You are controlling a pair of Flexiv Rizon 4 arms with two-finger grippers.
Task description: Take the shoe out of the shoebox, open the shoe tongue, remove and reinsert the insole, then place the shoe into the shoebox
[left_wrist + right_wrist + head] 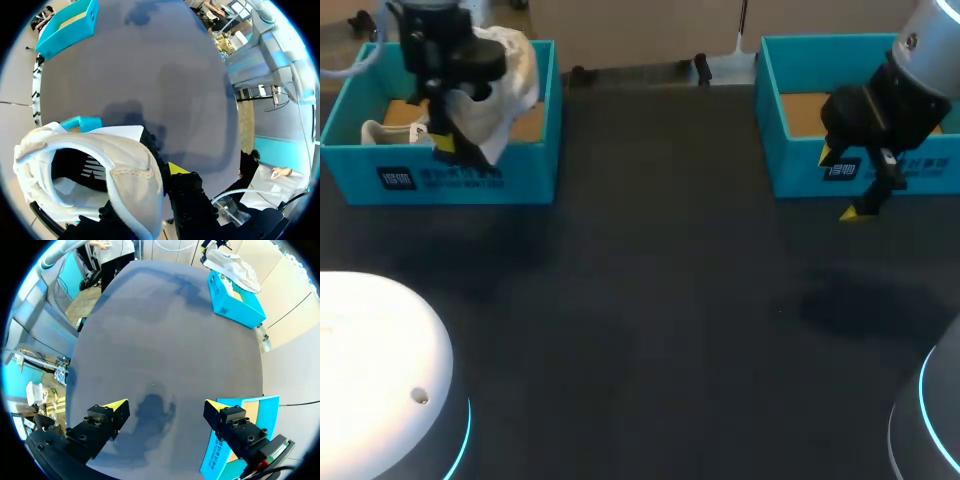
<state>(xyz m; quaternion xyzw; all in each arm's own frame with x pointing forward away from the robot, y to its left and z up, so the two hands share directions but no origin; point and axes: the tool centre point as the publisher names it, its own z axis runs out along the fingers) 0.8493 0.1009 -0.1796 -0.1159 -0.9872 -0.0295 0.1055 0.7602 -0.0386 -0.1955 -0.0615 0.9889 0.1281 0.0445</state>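
Currently the left claw (447, 140) is clamping the white shoe (510, 70) near its collar above the left shoebox (535, 165), where the soft, light upper is probably sagging, while the right claw (841, 184) is hanging wide open.

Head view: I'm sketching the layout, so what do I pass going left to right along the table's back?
Left shoebox → right shoebox; the shoe, left gripper and right gripper overlap them.
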